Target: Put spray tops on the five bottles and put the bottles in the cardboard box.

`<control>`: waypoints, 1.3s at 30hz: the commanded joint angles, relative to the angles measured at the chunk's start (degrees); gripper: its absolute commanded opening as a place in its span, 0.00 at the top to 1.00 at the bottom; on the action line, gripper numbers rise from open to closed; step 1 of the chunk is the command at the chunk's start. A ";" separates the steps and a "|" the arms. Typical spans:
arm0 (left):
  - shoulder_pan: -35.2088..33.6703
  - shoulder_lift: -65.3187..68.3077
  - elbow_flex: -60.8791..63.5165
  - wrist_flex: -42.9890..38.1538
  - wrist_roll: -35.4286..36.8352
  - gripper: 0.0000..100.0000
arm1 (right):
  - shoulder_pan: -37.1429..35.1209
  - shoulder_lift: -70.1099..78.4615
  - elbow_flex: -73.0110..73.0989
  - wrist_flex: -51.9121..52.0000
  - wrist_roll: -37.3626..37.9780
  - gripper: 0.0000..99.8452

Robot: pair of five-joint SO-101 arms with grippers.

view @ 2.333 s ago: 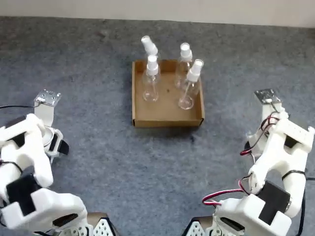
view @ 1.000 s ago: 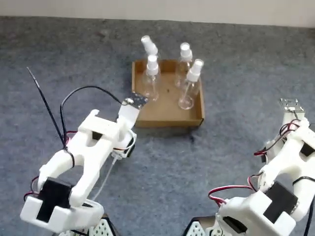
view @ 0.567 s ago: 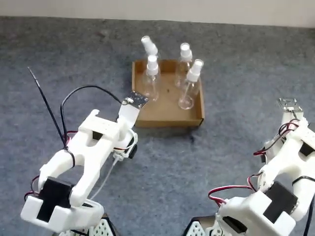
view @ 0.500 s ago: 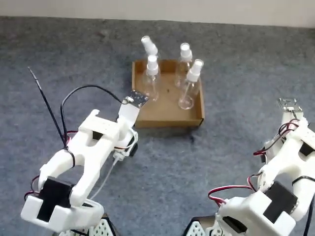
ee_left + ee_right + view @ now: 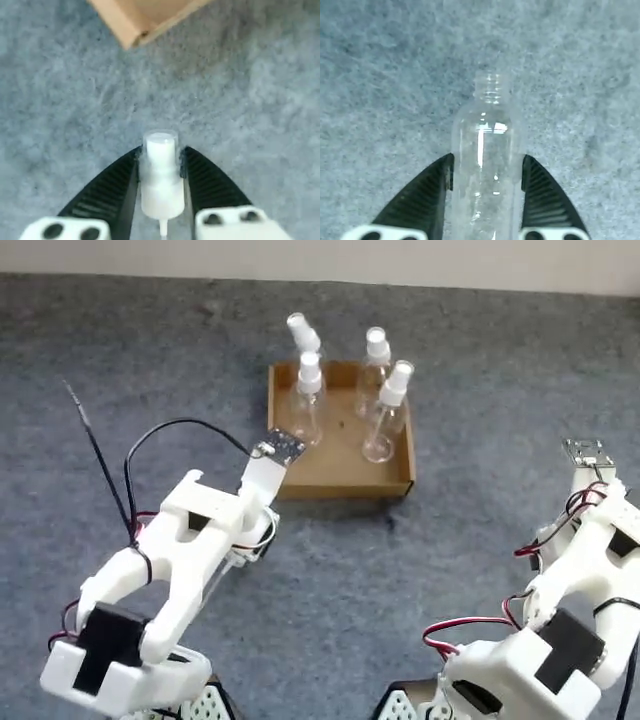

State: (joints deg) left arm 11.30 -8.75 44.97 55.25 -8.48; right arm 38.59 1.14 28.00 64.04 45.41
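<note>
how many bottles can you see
5. Four capped ones at the cardboard box: back left, front left, back right, front right. One open bottle sits in the right gripper.

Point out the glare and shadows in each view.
Right wrist view: white glints streak the shoulder of the clear uncapped plastic bottle. High view: the shallow cardboard box throws a soft dark shadow on the grey carpet along its near wall. Left wrist view: flat, even light on the white spray top, no hard shadow beneath it.
</note>
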 commanded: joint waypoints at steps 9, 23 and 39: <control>0.31 -12.26 -2.24 9.05 3.60 1.00 | -4.26 0.66 -0.22 0.31 0.26 0.70; 0.04 -12.35 3.21 4.40 3.25 1.00 | -4.79 -0.48 -4.53 0.31 -8.18 0.70; -0.04 -12.35 3.38 4.40 3.16 1.00 | -6.81 -2.51 -2.51 -0.13 -13.71 0.82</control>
State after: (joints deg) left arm 11.21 -19.12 48.57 60.44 -5.41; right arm 32.62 1.93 25.80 63.96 30.90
